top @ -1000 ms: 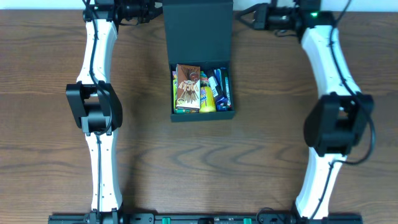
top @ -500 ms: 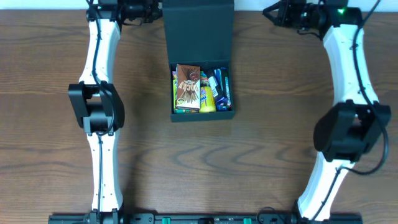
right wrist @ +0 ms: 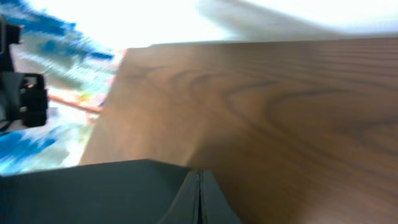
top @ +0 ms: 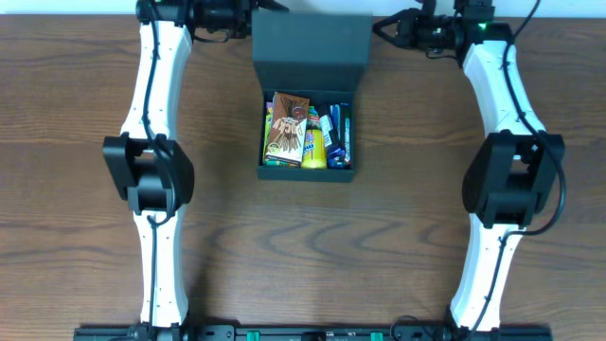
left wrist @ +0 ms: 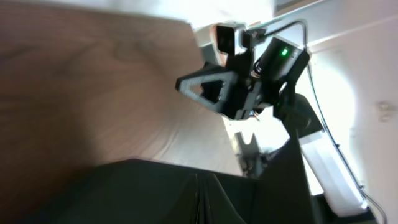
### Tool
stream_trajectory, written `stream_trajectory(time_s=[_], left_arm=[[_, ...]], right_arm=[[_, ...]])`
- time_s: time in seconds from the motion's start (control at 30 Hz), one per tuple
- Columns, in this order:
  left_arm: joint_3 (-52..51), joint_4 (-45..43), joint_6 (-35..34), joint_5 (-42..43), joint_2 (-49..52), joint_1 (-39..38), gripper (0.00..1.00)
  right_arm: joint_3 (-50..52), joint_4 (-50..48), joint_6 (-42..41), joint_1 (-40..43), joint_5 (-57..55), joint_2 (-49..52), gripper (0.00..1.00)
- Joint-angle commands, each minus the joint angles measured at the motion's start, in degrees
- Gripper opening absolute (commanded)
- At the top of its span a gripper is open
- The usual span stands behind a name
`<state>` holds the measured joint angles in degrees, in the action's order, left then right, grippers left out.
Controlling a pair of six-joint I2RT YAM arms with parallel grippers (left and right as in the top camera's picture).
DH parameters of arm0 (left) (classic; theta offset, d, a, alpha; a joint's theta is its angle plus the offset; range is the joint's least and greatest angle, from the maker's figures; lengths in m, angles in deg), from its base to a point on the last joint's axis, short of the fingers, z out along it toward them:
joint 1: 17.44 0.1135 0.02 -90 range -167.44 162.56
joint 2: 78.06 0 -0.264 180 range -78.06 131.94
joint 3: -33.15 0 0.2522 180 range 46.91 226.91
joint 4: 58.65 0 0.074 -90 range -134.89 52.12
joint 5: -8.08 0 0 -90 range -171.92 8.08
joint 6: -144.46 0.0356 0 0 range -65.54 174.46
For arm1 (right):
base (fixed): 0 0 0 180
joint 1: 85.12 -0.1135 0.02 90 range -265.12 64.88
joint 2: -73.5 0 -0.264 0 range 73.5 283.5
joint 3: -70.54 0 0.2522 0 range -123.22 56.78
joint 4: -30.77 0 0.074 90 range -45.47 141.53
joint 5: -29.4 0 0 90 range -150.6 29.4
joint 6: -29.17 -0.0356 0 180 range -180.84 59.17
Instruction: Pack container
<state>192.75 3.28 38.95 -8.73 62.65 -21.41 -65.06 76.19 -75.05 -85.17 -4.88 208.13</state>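
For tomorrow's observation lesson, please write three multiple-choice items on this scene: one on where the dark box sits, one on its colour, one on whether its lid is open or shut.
1. Where does the container sit?
A) Between the robot's arms
B) To the left of both arms
C) At the near edge, by the arm bases

2. What colour is the container?
A) Bright red
B) Dark teal-black
C) White

3. What state is its lid in?
A) Shut flat over the box
B) Torn off and lying apart
C) Open, folded back

Answers:
1 A, since the overhead view shows it on the table with the left arm on one side and the right arm on the other.
2 B, since its walls and lid are both very dark.
3 C, since the snack packets show inside.
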Motion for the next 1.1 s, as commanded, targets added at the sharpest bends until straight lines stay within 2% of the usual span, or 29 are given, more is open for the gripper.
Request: stream_trajectory(time_s=[0.0, 0.17, 0.33, 0.5, 0.7, 0.87, 1.07], left_arm=[[1.46, 4.76, 10.58, -6.86, -4.0, 0.24, 0.06], [1.46, 12.96, 16.96, -13.68, -6.54, 0.24, 0.06], [1.46, 17.59, 18.36, -20.13, -7.56, 0.22, 0.06], [1.46, 23.26, 20.52, -27.56, -7.63, 0.22, 0.06], [1.44, 31.36, 27.06, -35.32, -7.63, -0.26, 0.06], [1.44, 35.23, 27.74, -37.2, -7.65, -0.09, 0.06], [1.44, 39.26, 28.39, -37.33, -7.65, -0.02, 0.06]], right_arm=[[-0.28, 0.28, 1.44, -1.01, 8.04, -0.11, 0.01], [-0.28, 2.14, 1.64, -1.09, 12.46, -0.15, 0.01], [-0.31, 4.94, 2.69, -1.11, 11.08, -0.15, 0.01], [-0.31, 17.14, 7.89, -1.55, -0.66, -1.46, 0.02], [-0.31, 31.54, 15.37, -3.8, -16.65, -6.12, 0.01], [-0.31, 35.17, 15.58, -4.59, -23.82, -11.76, 0.02], [-0.31, 35.43, 15.65, -4.52, -25.66, -17.77, 0.02]])
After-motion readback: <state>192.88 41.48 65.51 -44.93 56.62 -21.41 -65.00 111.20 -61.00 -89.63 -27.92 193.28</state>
